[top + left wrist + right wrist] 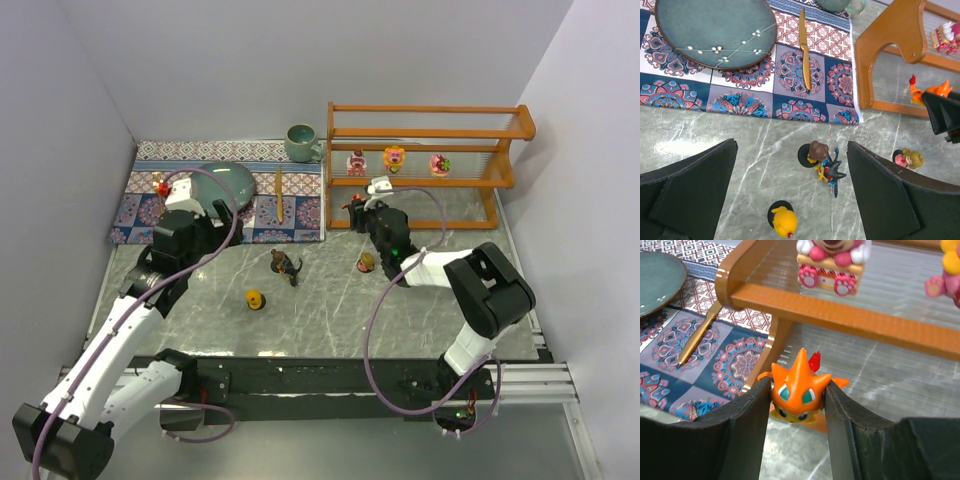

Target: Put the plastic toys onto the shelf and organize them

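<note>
Orange toy, spiky, with a red tail tip, is pinched at its flanks between the two fingers of the right gripper. It faces the wrist camera and sits low, just in front of the left end post of the shelf. It is clear of the tabletop. On the middle tier stand three toys: a pink bear, a yellow-maned figure and a pink figure, spaced apart in a row. On the table, a further figure lies beside the right arm. The left gripper hangs over the table with fingers spread wide, holding nothing. Below it are a brown-headed toy touching a dark spiky toy, and, nearer the arm bases, a yellow toy. At far left, a mat carries a plate.
</note>
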`<state>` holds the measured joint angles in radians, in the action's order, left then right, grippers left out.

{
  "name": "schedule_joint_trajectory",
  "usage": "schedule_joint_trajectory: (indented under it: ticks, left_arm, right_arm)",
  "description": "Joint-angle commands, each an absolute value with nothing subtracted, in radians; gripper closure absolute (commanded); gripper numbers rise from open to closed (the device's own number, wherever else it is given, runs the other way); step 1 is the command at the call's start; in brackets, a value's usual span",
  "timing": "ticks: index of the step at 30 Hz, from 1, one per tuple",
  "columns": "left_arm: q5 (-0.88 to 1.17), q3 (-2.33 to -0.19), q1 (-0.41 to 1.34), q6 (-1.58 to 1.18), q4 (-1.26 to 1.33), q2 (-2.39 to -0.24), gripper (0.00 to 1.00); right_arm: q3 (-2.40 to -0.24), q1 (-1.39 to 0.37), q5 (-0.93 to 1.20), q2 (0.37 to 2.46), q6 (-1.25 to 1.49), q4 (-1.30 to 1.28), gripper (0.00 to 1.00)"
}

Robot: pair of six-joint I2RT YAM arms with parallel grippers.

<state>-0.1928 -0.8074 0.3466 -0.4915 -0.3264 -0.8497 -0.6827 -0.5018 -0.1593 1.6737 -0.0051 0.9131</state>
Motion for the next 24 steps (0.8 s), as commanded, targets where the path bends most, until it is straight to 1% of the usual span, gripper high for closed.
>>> schedule_joint_trajectory:
  ticks: [1, 5, 9, 15, 17, 19, 22, 24]
  left_arm:
    - [-0.181, -0.804, 0.345, -0.463, -0.292, -0.841, 0.03]
    - [-0.031, -0.782, 0.350, -0.442, -0.242, -0.841, 0.03]
    - [0.084, -0.769, 0.356, -0.463, -0.206, -0.850, 0.03]
    - [0.302, -0.741, 0.371, -0.693, -0.106, -0.919, 0.03]
    - [0.290, -0.723, 0.422, -0.764, -0.069, -0.928, 0.03]
    - [0.223, -0.716, 0.506, -0.791, -0.022, -0.937, 0.03]
    - [0.160, -0.704, 0.583, -0.865, 0.021, -0.971, 0.02]
    - [0.155, -0.689, 0.603, -0.943, 0.054, -0.994, 0.02]
  right_arm:
    - [-0.729, -0.515, -0.178, 1.658, -0.009, 0.962, 1.00]
    - [-0.667, -0.546, -0.158, 1.554, 0.049, 0.908, 1.00]
    - [-0.569, -0.597, -0.094, 1.372, 0.095, 0.851, 1.00]
    - [-0.460, -0.705, -0.034, 1.200, 0.149, 0.805, 1.00]
    - [-0.425, -0.747, -0.032, 1.157, 0.170, 0.808, 1.00]
    - [-0.399, -0.775, -0.052, 1.129, 0.215, 0.831, 1.00]
    - [-0.357, -0.810, -0.060, 1.086, 0.265, 0.864, 1.00]
    - [-0.342, -0.839, -0.075, 1.072, 0.273, 0.868, 1.00]
